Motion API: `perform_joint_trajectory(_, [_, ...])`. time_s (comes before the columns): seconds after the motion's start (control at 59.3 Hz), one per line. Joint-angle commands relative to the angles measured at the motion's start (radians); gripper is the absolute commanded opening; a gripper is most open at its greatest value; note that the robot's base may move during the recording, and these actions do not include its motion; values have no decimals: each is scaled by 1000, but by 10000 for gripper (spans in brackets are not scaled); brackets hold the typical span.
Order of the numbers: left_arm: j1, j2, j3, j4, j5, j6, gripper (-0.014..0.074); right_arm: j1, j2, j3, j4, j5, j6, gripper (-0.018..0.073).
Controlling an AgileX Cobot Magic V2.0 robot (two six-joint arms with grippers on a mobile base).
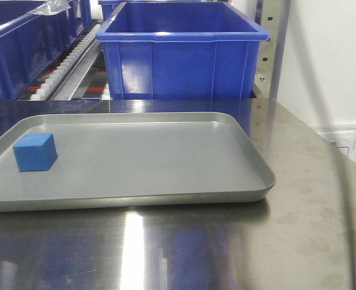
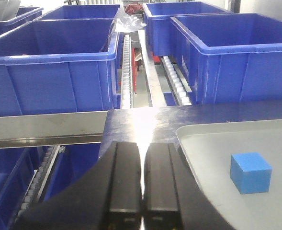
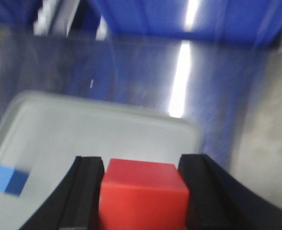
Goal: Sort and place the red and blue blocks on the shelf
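The right hand (image 3: 143, 206) pinched the red block (image 3: 141, 184) squarely, a flat face toward its camera, above the tray (image 1: 153, 157). The blue block (image 1: 35, 151) sat flat near the tray's left end, one upright edge forward. The left hand (image 2: 141, 191) was pressed together.

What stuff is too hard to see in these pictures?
Red block: right wrist view, blurred, its underside cut off by the bottom edge.
Blue bin contents: front view, hidden by its front wall.
Left gripper: left wrist view, its base cut off by the bottom edge.
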Motion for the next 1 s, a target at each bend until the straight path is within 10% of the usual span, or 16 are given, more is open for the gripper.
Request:
perform_joint_trajectory(0.0, [-4, -15, 35, -9, -79, 0, 119, -61, -157, 100, -17, -163, -11, 52])
perform_joint_trajectory(0.371, [-4, -15, 35, -9, -79, 0, 119, -317, -586, 551, -17, -209, -11, 52])
perform_joint_trajectory(0.979, [-4, -15, 35, -9, -79, 0, 119, -339, -642, 610, -17, -228, -11, 52])
